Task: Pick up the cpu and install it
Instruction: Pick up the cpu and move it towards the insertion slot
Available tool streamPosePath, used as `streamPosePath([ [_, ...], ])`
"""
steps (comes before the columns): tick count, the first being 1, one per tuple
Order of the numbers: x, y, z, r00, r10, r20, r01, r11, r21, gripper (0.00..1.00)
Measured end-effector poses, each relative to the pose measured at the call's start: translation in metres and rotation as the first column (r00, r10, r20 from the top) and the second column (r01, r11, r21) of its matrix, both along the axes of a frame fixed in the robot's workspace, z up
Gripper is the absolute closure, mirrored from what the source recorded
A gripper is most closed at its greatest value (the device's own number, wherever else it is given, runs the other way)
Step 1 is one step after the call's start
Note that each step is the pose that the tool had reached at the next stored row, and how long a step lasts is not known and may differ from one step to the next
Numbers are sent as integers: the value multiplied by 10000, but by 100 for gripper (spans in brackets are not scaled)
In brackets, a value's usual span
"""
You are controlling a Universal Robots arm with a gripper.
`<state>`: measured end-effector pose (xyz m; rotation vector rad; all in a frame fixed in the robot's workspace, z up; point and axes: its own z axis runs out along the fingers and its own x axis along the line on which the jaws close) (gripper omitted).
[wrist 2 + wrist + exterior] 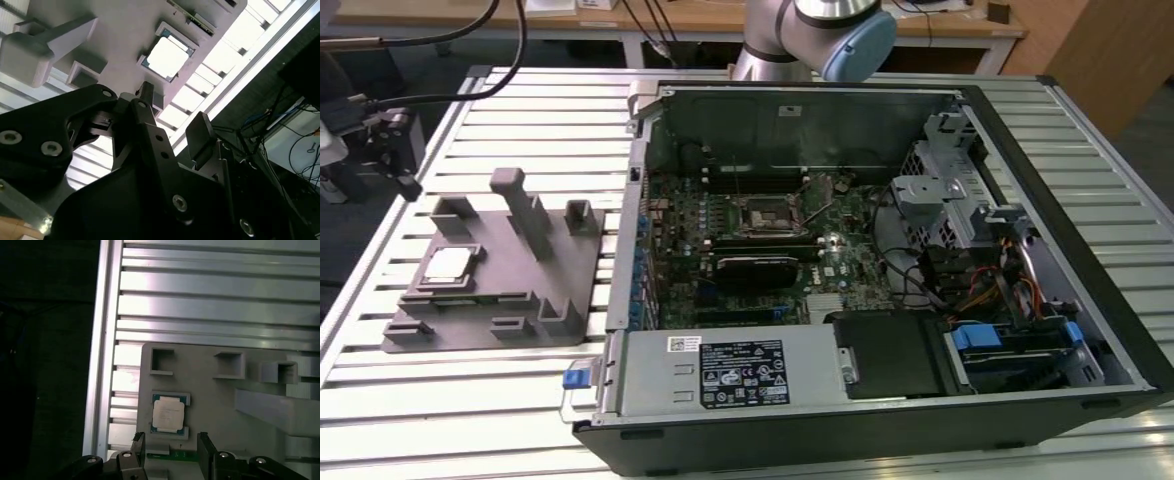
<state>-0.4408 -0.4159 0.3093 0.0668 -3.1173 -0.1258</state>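
The cpu (450, 263) is a small silver square lying flat in a recess of the grey holder block (520, 300), to the exterior view's left of the computer case. Both wrist views look down on it: the cpu (168, 414) sits a short way beyond my fingertips, and the cpu (168, 56) gleams bright in its pocket. My gripper (170, 446) is open, with its two black fingers apart and nothing between them. It hovers above the block's edge, clear of the chip. In the second wrist view the gripper (172, 115) shows the same gap.
The open computer case (1067, 330) fills the exterior view's right, its motherboard socket (761, 213) near the middle. A tall post rises from the holder block beside the chip. My black gripper with its cable hangs in the air at the slatted table's (467, 410) left edge.
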Motion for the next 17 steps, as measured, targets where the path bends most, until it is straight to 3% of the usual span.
streamPosePath([
  [13, 50, -3, -230, 10000, 13, -40, -13, 10000, -8, 47],
  [17, 50, -7, -302, 9993, 363, -51, -363, 9993, -9, 47],
])
